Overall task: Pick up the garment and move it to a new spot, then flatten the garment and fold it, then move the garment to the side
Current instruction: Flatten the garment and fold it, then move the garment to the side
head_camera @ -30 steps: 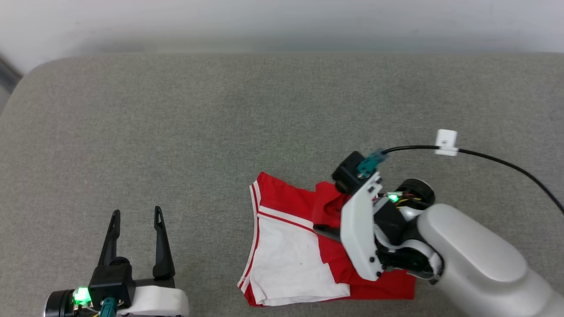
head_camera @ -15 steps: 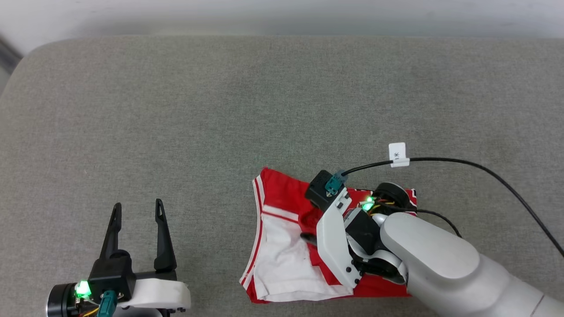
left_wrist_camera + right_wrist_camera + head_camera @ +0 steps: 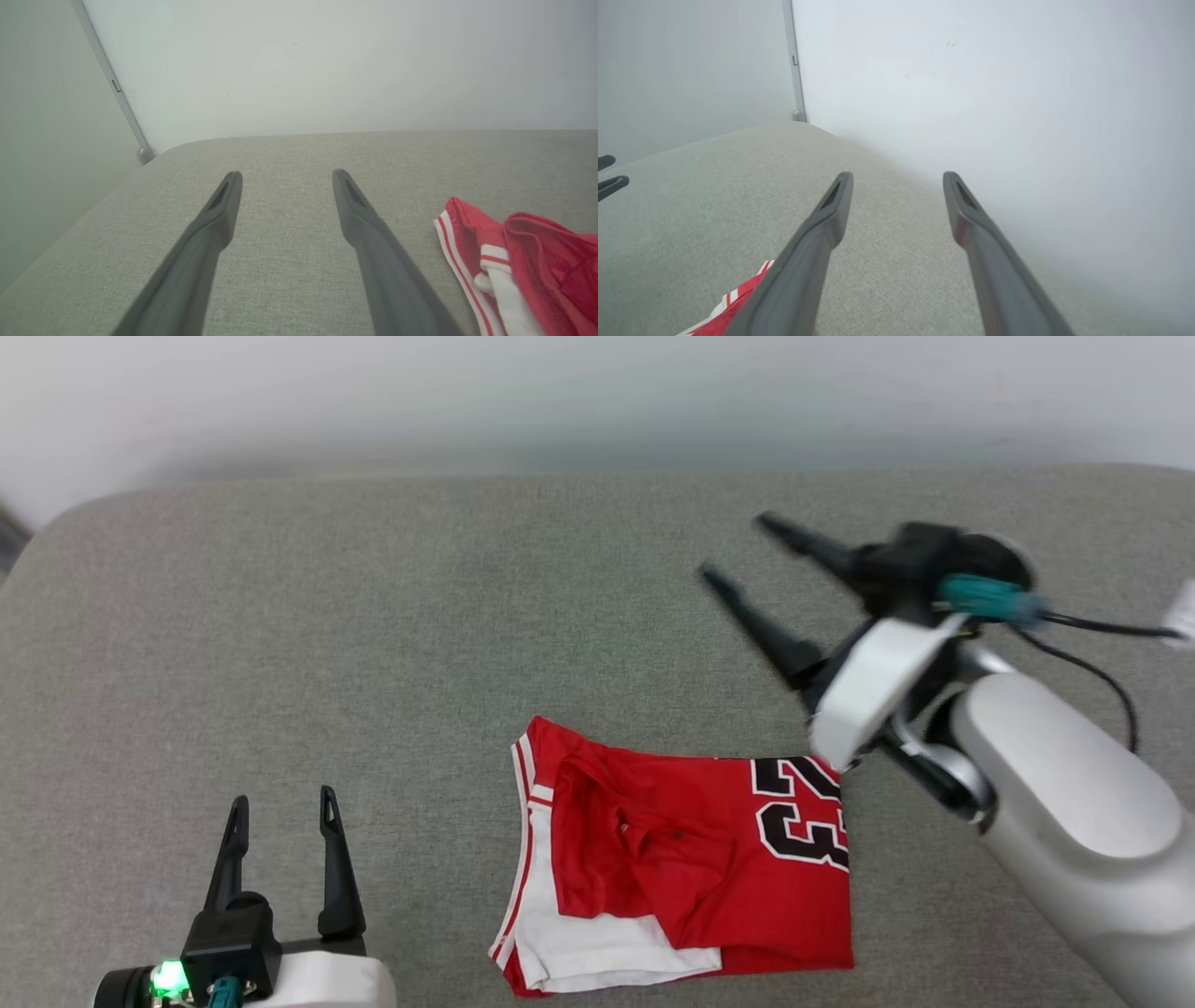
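The right end effector (image 3: 734, 546) is caught at the upper right of the head view. Its two long dark fingers are spread wide and angled toward the upper left, with only grey cloth seen between them. It is held clear of the garment (image 3: 700, 840), well apart from the red cloth below it. Behind it the pale forearm (image 3: 1064, 803) is run down to the lower right corner, and a black cable (image 3: 1111, 627) is trailed off the wrist toward the right edge. In the right wrist view the same fingers are shown parted and pointed at the far edge of the tabletop (image 3: 373, 616) and the white wall (image 3: 560, 392) beyond.

The left end effector (image 3: 283, 796) is parked at the lower left of the head view. Its fingers are pointed up the frame and likewise spread, apart from the garment, which is glimpsed at the right edge of the left wrist view.

The garment is laid folded on the grey fabric tabletop, in the lower middle of the head view. Red cloth is turned uppermost, and a black number 23 (image 3: 803, 812) outlined in white is shown at its right end. A white panel (image 3: 597, 952) is left peeking out along the bottom left, and red-and-white striped trim (image 3: 520, 784) is run down the left edge.
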Available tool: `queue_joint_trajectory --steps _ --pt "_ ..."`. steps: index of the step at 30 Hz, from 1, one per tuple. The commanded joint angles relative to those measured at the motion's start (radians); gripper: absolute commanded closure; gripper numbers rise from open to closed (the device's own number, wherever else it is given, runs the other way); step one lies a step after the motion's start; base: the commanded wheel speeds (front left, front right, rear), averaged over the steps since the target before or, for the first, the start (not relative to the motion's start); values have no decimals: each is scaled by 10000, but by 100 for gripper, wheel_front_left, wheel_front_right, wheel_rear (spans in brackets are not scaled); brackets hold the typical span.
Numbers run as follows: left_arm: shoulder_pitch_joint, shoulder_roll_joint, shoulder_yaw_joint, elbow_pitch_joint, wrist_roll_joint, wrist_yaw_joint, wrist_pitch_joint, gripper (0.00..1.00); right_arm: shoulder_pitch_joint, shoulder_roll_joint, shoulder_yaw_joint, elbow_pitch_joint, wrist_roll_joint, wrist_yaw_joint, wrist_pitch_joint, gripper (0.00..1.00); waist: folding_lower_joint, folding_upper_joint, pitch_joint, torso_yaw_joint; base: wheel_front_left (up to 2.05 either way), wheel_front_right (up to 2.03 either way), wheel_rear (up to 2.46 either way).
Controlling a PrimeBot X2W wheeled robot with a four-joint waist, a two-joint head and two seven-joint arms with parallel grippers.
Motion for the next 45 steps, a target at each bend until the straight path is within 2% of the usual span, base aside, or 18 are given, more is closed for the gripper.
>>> queue_joint_trajectory --steps 1,2,3,5,6,7,9,14,19,26,34,42,45 --pt "165 -15 12 -52 40 7 -22 0 663 169 -1049 279 -656 -6 -927 0 -1 0 -194 -92 0 0 0" --pt "201 -16 11 -67 35 11 -22 0 908 272 -1530 380 -1003 -6 -1284 0 -1 0 -247 -108 0 0 0" --pt "201 -16 11 -67 35 11 -22 0 908 272 -1530 380 -1003 -6 -1284 0 -1 0 -247 -108 0 0 0" --pt "261 -19 -7 -90 18 10 -22 0 1386 450 -2498 489 -1694 -6 -1800 0 -1 0 -344 -134 0 0 0" --pt "345 -21 -10 -104 10 5 -22 0 1988 626 -3422 426 -2312 -7 -2072 0 -1 0 -441 -152 0 0 0" --pt "345 -21 -10 -104 10 5 -22 0 1988 626 -3422 426 -2312 -7 -2072 0 -1 0 -441 -152 0 0 0" --pt "419 -25 -34 -115 11 2 -22 0 2722 869 -4228 177 -2736 -6 -2195 0 -1 0 -535 -154 0 0 0" --pt "601 -31 -81 -175 -5 9 -22 0 4622 1370 -6088 -1355 -3583 -6 -2241 0 -1 0 -720 -175 0 0 0" --pt "823 -37 -99 -207 -31 -20 -22 0 6398 2015 -7388 -2596 -4142 -6 -2247 0 -1 0 -935 -200 0 0 0" --pt "1058 -40 -218 -152 6 -175 -22 0 8240 2769 -8074 -3239 -4430 -6 -2248 0 -1 0 -1167 -175 0 0 0" --pt "1182 -43 -310 -101 78 -254 -22 0 9293 3236 -8250 -3408 -4507 -6 -2249 0 -1 0 -1333 -125 0 0 0" --pt "1204 -45 -296 -67 72 -219 -22 0 8832 3320 -8509 -3631 -4642 -6 -2249 0 -1 0 -1417 -168 0 0 0" --pt "1138 -45 -303 -59 27 -224 -22 0 8118 2969 -8603 -3790 -4748 -6 -2250 0 -1 0 -1378 -173 0 0 0"
